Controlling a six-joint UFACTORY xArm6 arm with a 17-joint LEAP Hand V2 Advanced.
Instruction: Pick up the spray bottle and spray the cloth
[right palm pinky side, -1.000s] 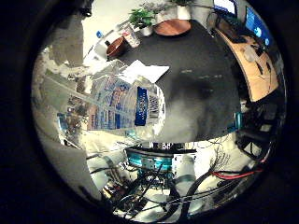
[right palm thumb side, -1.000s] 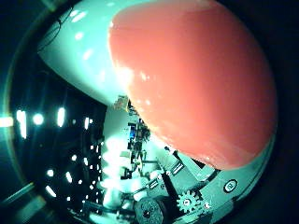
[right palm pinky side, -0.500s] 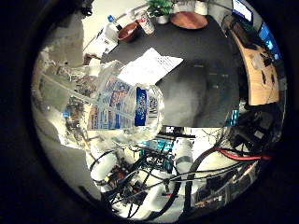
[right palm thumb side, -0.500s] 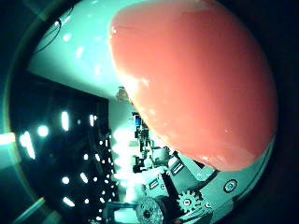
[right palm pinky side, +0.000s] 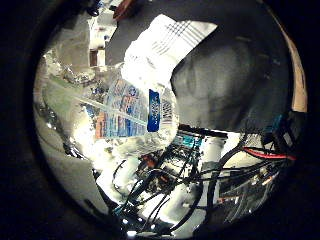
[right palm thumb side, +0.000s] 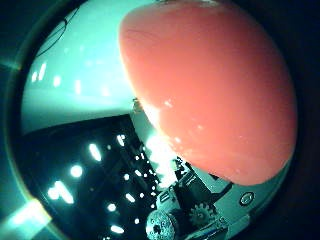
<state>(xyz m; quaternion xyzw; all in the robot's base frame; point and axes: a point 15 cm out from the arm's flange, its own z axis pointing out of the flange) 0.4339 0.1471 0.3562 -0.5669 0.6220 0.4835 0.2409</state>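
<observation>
Here, clear spray bottle (right palm pinky side: 132, 112) close against the palm, robot hand (right palm thumb side: 200, 220) grip not discernible, white cloth (right palm pinky side: 167, 42) on dark worktop (right palm pinky side: 235, 85) larger in view than before, open worktop beside it.

Strong fisheye bending in both palm views, black vignette round each circle. Bright glare on the clear bottle (right palm pinky side: 131, 112) and the white parts of the hand (right palm pinky side: 210, 165); dark table (right palm pinky side: 235, 90) with soft shadow beside the cloth (right palm pinky side: 165, 45). Blurred red cap (right palm thumb side: 210, 90) up close, small glints on it; scattered ceiling lights below.
</observation>
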